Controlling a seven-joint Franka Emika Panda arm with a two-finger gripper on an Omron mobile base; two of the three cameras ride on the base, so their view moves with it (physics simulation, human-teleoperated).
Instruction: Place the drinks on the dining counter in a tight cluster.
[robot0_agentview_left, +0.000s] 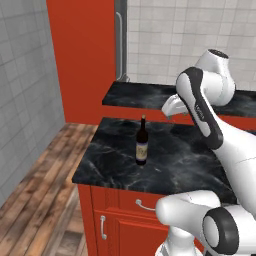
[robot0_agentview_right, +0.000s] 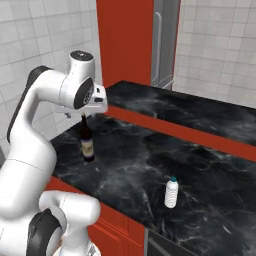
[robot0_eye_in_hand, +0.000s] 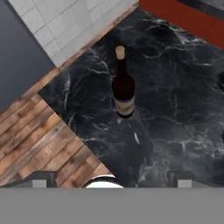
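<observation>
Black marble under everything here, and standing upright on the lower worktop, toward its left end, is the wine bottle, dark glass with a pale label. Nothing touches it. Right of it on the same worktop, near the front edge and well apart, stands the small white bottle. Behind the wine bottle and a step higher runs the dining counter on its red panel, and no drink sits on the stretch in view.

The step in hand looks like the reach for the wine bottle. To do it well, I'd bring the claw down square over the bottle and take it at the neck or upper shoulder, centred, so a tall thing does not tip when lifted; then carry it upright over the red lip.

The arm is folded high, elbow up, forearm angling down, with the gripper poised above and to the right of the wine bottle's cap. Its fingers stand spread fully apart, holding nothing.
</observation>
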